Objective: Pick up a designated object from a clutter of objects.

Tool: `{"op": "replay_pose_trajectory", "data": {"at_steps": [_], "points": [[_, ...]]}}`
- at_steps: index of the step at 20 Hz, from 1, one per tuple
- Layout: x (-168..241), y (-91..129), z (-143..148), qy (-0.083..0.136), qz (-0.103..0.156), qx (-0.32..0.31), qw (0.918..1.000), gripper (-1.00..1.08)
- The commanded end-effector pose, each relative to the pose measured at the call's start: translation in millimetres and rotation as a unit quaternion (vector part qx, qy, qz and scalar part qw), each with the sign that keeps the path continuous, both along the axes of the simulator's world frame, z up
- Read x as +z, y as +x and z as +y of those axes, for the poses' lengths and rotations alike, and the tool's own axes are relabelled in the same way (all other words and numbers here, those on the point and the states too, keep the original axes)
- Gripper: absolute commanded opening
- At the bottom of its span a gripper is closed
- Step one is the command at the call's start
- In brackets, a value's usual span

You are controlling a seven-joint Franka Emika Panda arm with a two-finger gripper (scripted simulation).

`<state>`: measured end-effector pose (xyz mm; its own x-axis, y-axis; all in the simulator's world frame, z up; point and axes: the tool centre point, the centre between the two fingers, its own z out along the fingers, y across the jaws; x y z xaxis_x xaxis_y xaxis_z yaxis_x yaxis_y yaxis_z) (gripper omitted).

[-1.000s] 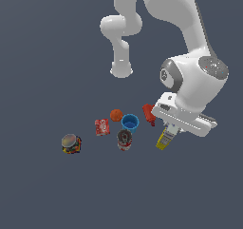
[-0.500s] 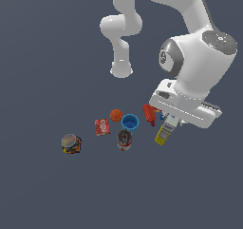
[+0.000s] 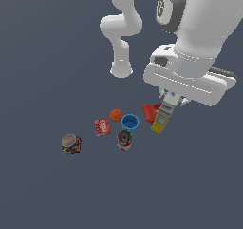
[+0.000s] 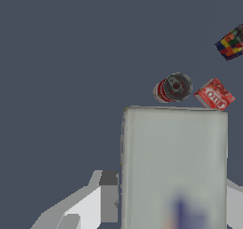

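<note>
Carton (image 3: 163, 117), one only, hung tilted in the exterior view beneath the gripper (image 3: 169, 101), which was clamped on its white upper end while the yellow lower end pointed down toward the exterior view's left. It was the longest item there, narrow and rectangular, with a small blue mark on the white part. Its lower end sat just beside one red bottle (image 3: 149, 112) and near one blue cup (image 3: 130, 123). Further to the exterior view's left lay one orange ball (image 3: 116, 115) and one red box (image 3: 102, 127); one dark tin can (image 3: 124, 140) stood nearer than the cup, and one burger-like toy (image 3: 71, 143) lay well apart on the far left of the group. Whether the carton's tip touched the floor (image 3: 42, 57) could not be told.

From the wrist view, the carton (image 4: 173, 166) filled much of the picture as a pale grey-white slab with a blurred blue mark, one finger (image 4: 108, 197) pressed against its side. Beyond its end stood the dark tin can (image 4: 172, 87), the red box (image 4: 214, 95) just beside it, and a multicoloured item (image 4: 231, 43) at the edge.
</note>
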<state>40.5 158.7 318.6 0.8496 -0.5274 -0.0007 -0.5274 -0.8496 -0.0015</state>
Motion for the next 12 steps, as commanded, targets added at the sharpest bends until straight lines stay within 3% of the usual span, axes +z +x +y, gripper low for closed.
{"op": "replay_pose_trajectory", "data": {"at_steps": [1,12], "points": [[29,-2,-10,0.0,0.0,0.0,1.0,-1.0],[117,-3,-39,0.0,0.0,0.0,1.0,-1.0]]}}
